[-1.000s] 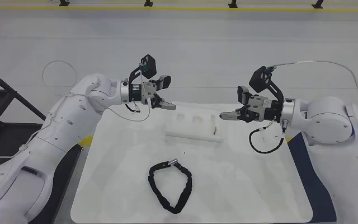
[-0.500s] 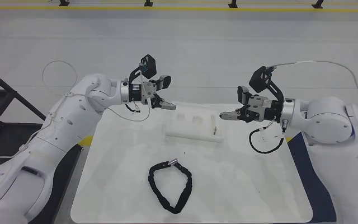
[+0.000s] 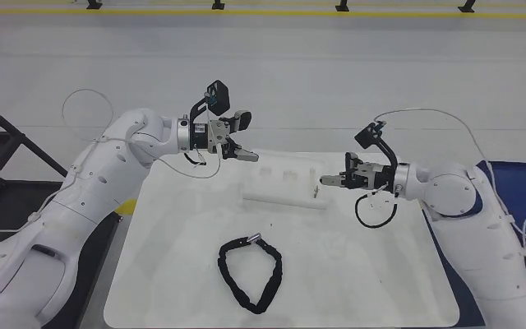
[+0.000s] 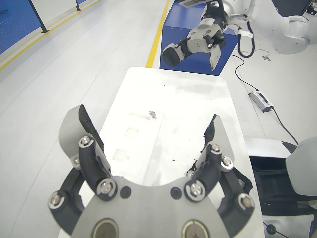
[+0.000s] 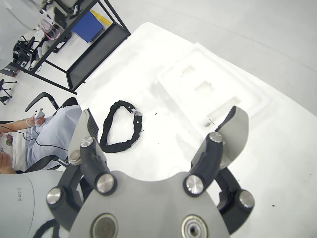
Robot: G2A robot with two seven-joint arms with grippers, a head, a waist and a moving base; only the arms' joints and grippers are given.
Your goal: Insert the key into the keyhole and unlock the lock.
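Since the earlier frames the right arm has dropped and swung inward, bringing the right gripper (image 5: 160, 111) lower and closer to the key (image 3: 315, 192); the left arm has kept its place. The right gripper's fingers are spread wide with nothing between them. Each is a curved, pale grey shell with a dark pad on its inner face, hinged on black links with round metal bolts.

The key is a small, thin piece of silvery metal. It lies well below the right fingertips, not touching them. It sits at the end of a white foam block (image 3: 283, 193) that is nearest those fingers. The block is long and matte, with two square recesses and one long, narrow one in a row.

The left gripper (image 3: 245, 137) hangs beyond the far end of the block, well apart from the key. Its fingers (image 4: 90, 127) are also spread and hold nothing. Their black pads are ribbed, and one has a ragged edge.

The lock (image 3: 249, 274) is a chain in a soft black fabric sleeve, lying in a loose loop on the smooth white table (image 3: 370, 271). A short metal cylinder (image 3: 256, 238) closes the loop at the part nearest the block. It lies well apart from both pairs of fingers.
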